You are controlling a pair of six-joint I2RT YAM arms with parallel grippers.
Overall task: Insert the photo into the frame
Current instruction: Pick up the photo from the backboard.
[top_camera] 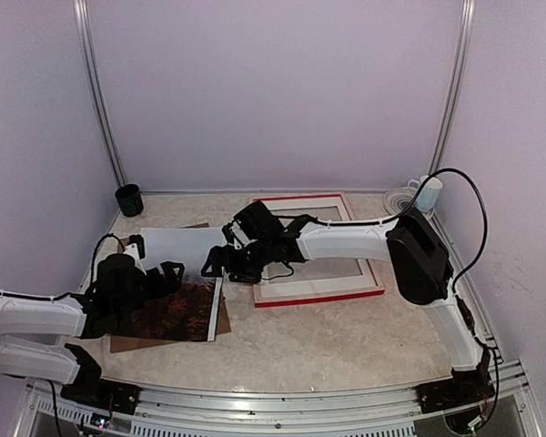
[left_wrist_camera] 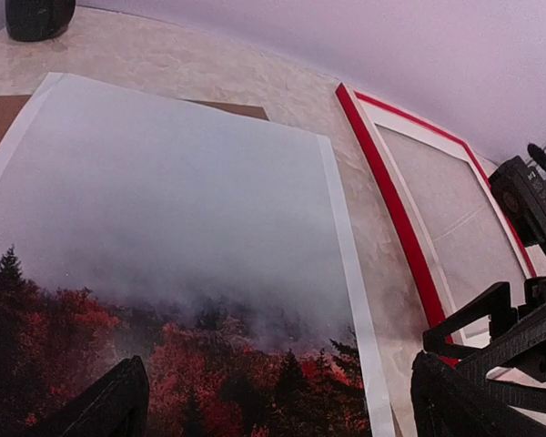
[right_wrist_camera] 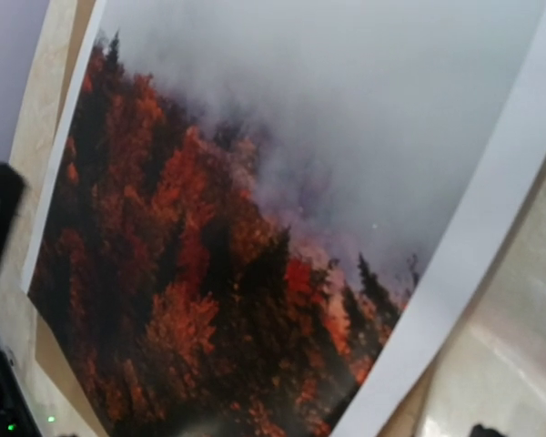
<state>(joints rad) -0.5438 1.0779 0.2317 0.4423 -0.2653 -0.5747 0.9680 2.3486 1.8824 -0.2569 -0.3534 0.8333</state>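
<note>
The photo (top_camera: 177, 278), grey mist above dark red trees inside a white border, lies face up at the left of the table, and it fills the left wrist view (left_wrist_camera: 164, 228) and the right wrist view (right_wrist_camera: 282, 182). The frame (top_camera: 318, 296), red-edged with its pale back up, lies just to the right of it (left_wrist_camera: 396, 214). My left gripper (top_camera: 161, 278) hovers open over the photo's lower part, its fingers (left_wrist_camera: 118, 405) on either side with nothing between them. My right gripper (top_camera: 217, 264) sits low at the photo's right edge, jaws spread; its fingertips are almost out of its own view.
A brown backing board (top_camera: 127, 344) lies under the photo and sticks out at its near-left corner (left_wrist_camera: 0, 123). A dark mug (top_camera: 128, 198) stands at the back left. A pale mug (top_camera: 428, 191) on a plate stands at the back right, and walls close in the table.
</note>
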